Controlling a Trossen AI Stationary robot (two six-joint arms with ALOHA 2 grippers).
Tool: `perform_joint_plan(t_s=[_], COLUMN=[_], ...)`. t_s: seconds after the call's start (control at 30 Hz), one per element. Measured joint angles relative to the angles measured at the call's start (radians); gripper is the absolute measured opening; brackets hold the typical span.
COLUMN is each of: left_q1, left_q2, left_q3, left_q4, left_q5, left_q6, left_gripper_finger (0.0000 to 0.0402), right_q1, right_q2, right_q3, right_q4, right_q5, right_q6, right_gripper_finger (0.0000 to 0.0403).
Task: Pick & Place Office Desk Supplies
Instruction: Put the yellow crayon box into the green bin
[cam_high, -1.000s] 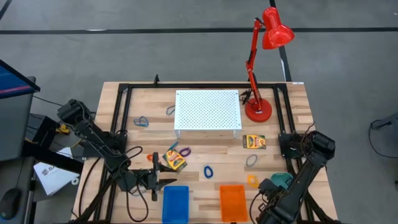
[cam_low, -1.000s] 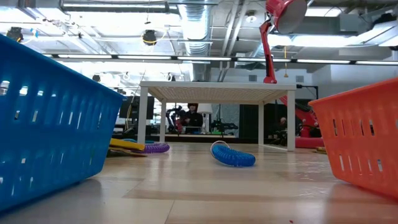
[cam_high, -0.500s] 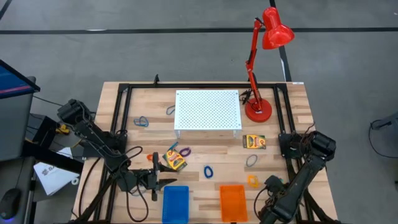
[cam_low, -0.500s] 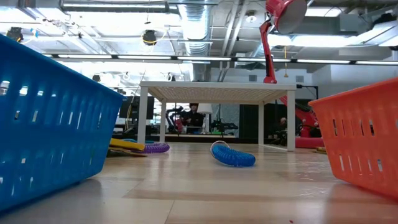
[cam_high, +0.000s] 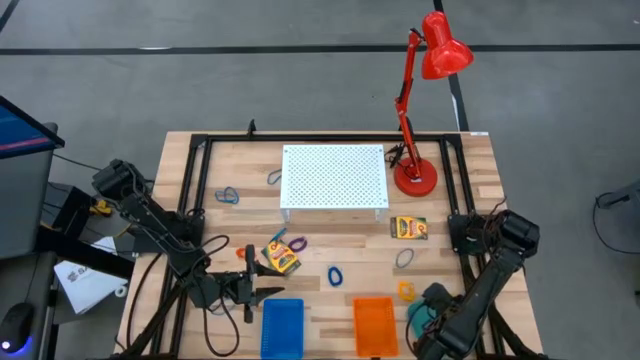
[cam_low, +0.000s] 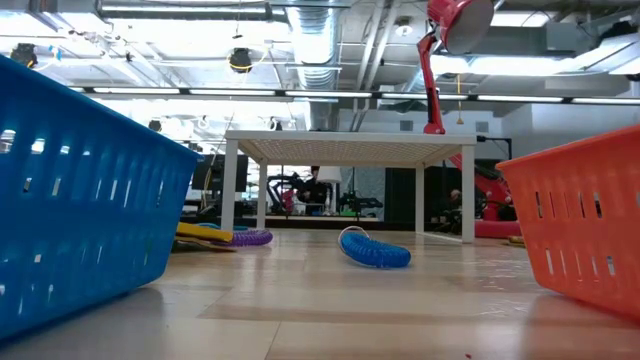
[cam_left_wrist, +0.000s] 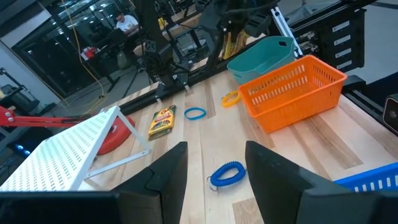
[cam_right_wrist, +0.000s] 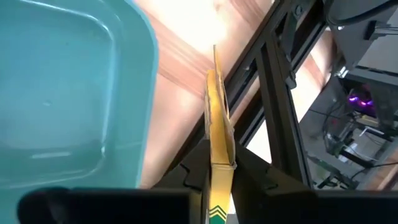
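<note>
My right gripper (cam_right_wrist: 219, 163) is shut on a yellow crayon box (cam_right_wrist: 217, 106) beside and above a teal bin (cam_right_wrist: 62, 93). In the left wrist view the box (cam_left_wrist: 235, 41) hangs just over the bin (cam_left_wrist: 261, 55). Two more crayon boxes (cam_high: 282, 255) (cam_high: 408, 227) lie flat on the table. Flat around them lie a blue loop (cam_high: 335, 275), a yellow one (cam_high: 406, 290), a grey one (cam_high: 404, 258) and a purple one (cam_high: 297, 243). At the near left my left gripper (cam_left_wrist: 214, 155) stands open and holds nothing. My right gripper pinches the crayon box by its two broad faces (cam_right_wrist: 219, 142) between its two fingers, at the end nearest the wrist. The box shows edge-on and sticks out past the fingertips. It is lifted clear of the table, slanting down beside the teal bin's rim.
A blue basket (cam_high: 282, 326) and an orange basket (cam_high: 374, 325) stand at the near edge. A white perforated stand (cam_high: 334, 177) is at the far middle, with a red lamp (cam_high: 415, 175) to its right. A black frame (cam_high: 200, 140) rims the table.
My right gripper has sunk a little and tipped further down over the teal bin, still shut on the crayon box.
</note>
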Motion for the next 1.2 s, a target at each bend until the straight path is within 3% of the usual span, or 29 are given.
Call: perform_joint_plan(t_s=[0.2,0.73,0.97,1.2], left_q1=[0.000,0.000,0.000,0.000], left_q2=[0.000,0.000,0.000,0.000], left_q3=[0.000,0.000,0.000,0.000], left_q4=[-0.001,-0.010,-0.024,-0.025], left_q5=[0.003,0.003,0.003,0.002], left_q6=[0.000,-0.002,-0.011,-0.011], left_gripper_finger=[0.0154,0.0154,0.0154,0.0154], right_q1=[-0.005,-0.062,-0.064,-0.062], right_q2=[0.000,0.000,0.000,0.026], right_q3=[0.054,0.217,0.269,0.262], right_q4=[0.000,-0.001,0.008,0.065], right_q5=[0.048,0.055,0.200,0.227], right_q6=[-0.003,-0.037,-0.049,-0.065], right_gripper_finger=[0.0035,0.0037,0.0037,0.0038])
